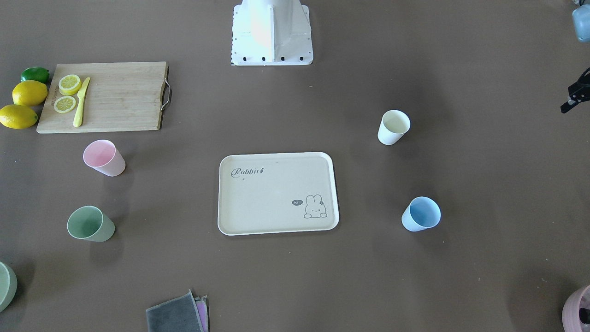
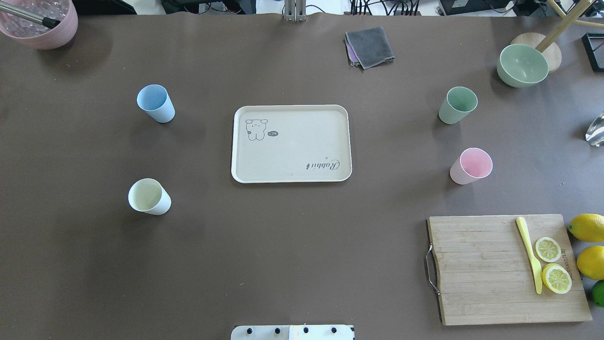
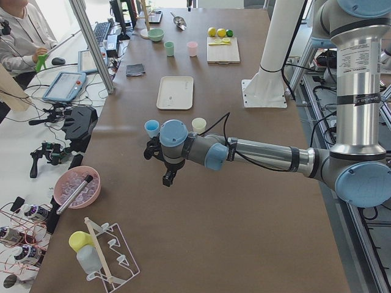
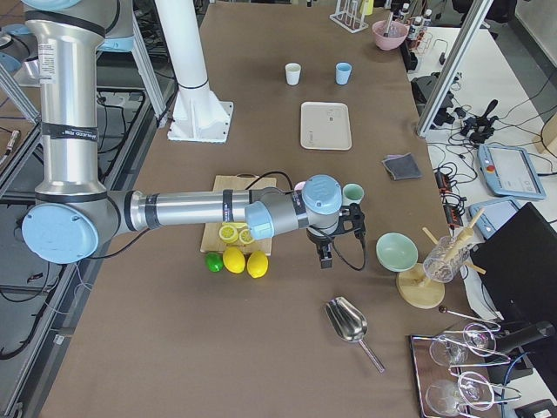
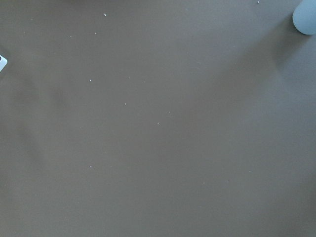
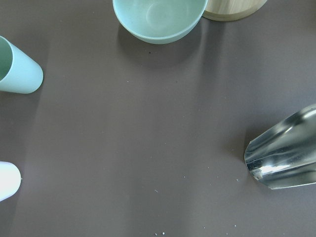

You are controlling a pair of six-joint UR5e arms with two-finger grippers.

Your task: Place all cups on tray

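The cream tray (image 1: pixel 276 198) (image 2: pixel 292 151) lies flat in the middle of the table with nothing on it. Four cups stand on the table around it. The cream-white cup (image 2: pixel 149 196) and the blue cup (image 2: pixel 155 103) are on my left side. The green cup (image 2: pixel 457 105) and the pink cup (image 2: pixel 470 165) are on my right side. My left gripper (image 3: pixel 159 166) hovers past the left cups, cut off at the front view's edge (image 1: pixel 574 94). My right gripper (image 4: pixel 335 242) hovers beyond the right cups. I cannot tell whether either is open or shut.
A wooden cutting board (image 2: pixel 486 274) with lemon slices and a yellow knife lies near right, lemons beside it. A green bowl (image 2: pixel 522 64) and a metal scoop (image 6: pixel 286 148) are far right. A grey cloth (image 2: pixel 369 47) and a pink bowl (image 2: pixel 40 23) sit at the far edge.
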